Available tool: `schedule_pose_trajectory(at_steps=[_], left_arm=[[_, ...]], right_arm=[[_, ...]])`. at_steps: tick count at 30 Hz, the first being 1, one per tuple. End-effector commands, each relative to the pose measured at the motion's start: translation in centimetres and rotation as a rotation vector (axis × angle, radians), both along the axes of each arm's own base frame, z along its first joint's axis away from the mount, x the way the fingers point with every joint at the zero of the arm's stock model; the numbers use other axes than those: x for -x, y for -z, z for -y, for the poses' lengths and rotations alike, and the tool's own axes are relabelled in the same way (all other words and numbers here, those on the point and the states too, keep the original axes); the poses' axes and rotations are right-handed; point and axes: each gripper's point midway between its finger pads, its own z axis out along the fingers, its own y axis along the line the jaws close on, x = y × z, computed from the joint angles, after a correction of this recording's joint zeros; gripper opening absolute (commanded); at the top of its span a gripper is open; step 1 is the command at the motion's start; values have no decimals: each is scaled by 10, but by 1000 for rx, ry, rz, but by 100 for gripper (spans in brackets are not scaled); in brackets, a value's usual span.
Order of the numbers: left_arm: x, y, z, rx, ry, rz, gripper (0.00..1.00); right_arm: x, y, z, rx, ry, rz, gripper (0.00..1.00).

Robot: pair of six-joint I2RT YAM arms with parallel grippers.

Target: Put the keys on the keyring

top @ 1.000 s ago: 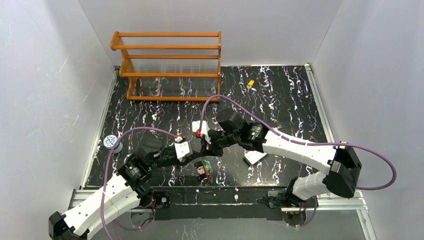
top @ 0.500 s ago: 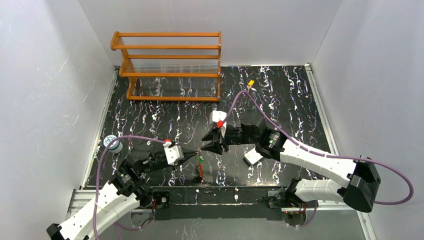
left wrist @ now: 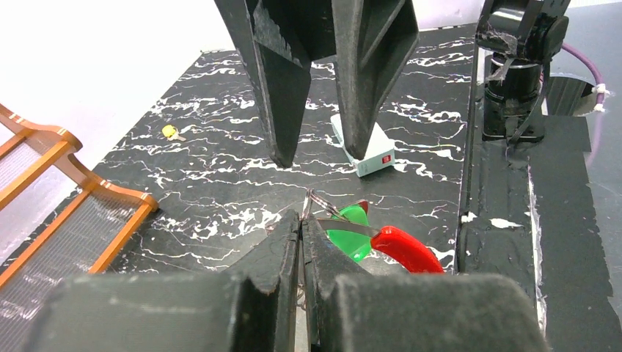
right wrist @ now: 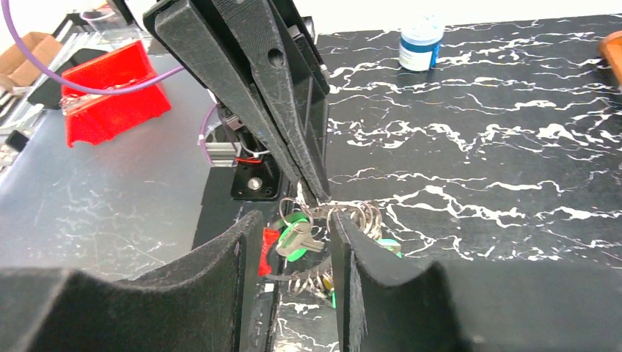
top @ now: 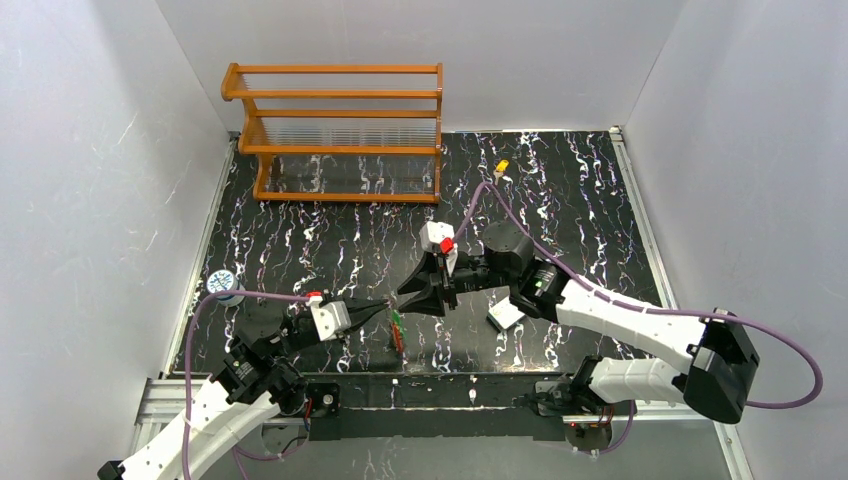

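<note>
My left gripper (left wrist: 301, 220) is shut on the thin metal loop of the keyring (left wrist: 323, 207), held well above the table near its front edge. A green-headed key (left wrist: 348, 232) and the ring's red section (left wrist: 404, 250) hang beside the fingertips. In the right wrist view the green key (right wrist: 297, 236) and a bunch of small rings (right wrist: 357, 215) lie between the fingers of my right gripper (right wrist: 293, 220), which is open and facing the left gripper (right wrist: 318, 192) without touching the ring. A yellow-headed key (top: 502, 167) lies alone far back on the table.
A wooden rack (top: 340, 130) stands at the back left. A blue-lidded jar (top: 222, 285) sits at the left edge. A small white box (top: 508, 315) lies under the right forearm. A red bin (right wrist: 110, 88) sits beyond the table's front edge.
The right gripper has opened and let go of the keyring. The left arm has moved up with the ring; the right gripper has followed it.
</note>
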Motion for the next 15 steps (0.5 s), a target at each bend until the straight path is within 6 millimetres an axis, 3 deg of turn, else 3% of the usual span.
schedule_pose_trajectory(at_steps=[1,9,15], left_arm=[[-1,-16,0,47,-7,41,0],[0,-14,1,38,3,38,0],[1,-14,2,36,10,37,0]], right_arm=[[5,-2,-5,-25,-50,-33,47],[2,18,-11,17,-51,-78,42],[0,28,-14,38,-48,-95,17]])
